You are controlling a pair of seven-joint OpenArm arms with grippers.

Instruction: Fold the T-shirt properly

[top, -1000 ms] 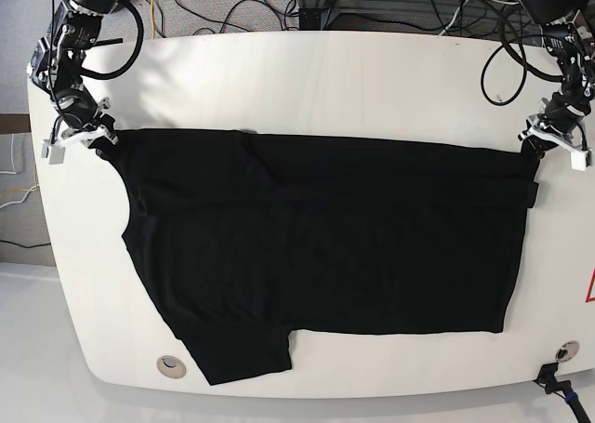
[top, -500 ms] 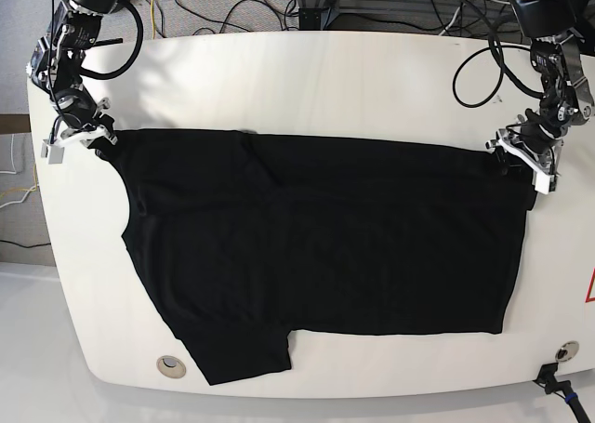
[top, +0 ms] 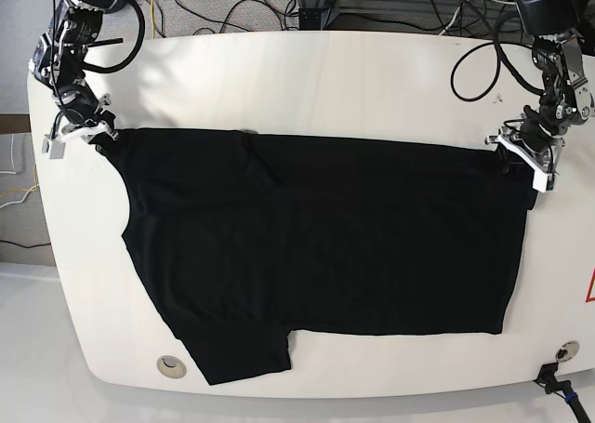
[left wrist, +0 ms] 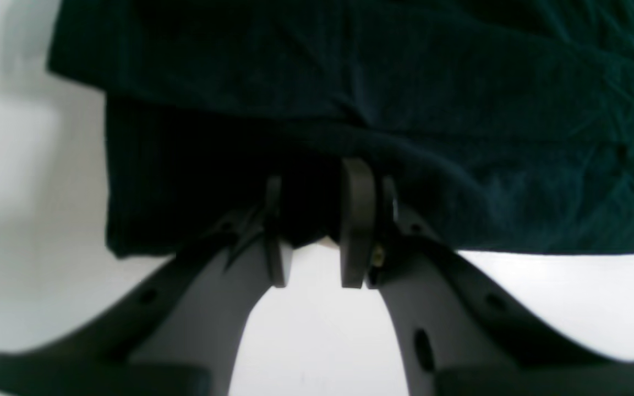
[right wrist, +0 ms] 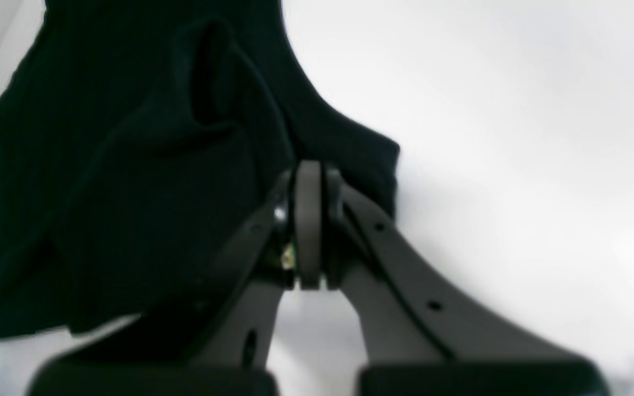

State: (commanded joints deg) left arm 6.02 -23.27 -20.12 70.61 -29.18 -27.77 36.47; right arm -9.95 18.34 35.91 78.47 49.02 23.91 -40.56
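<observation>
a black t-shirt (top: 316, 256) lies spread flat across the middle of a white oval table (top: 307, 79), plain side up, its far edge running from upper left to upper right of the base view and one sleeve hanging toward the lower left. at the upper left corner of the cloth the right gripper (top: 79, 130) is clenched on the fabric; in the right wrist view its jaws are pressed together with the shirt bunched around them. at the upper right corner the left gripper (top: 525, 153) sits over the hem, and in the left wrist view its fingers (left wrist: 356, 220) stand a little apart with the hem between them, not clamped. to do this step well, the left jaws should probably close fully on the hem before either arm lifts, so both corners rise evenly. cables (top: 232, 5) lie beyond the table's far edge.
</observation>
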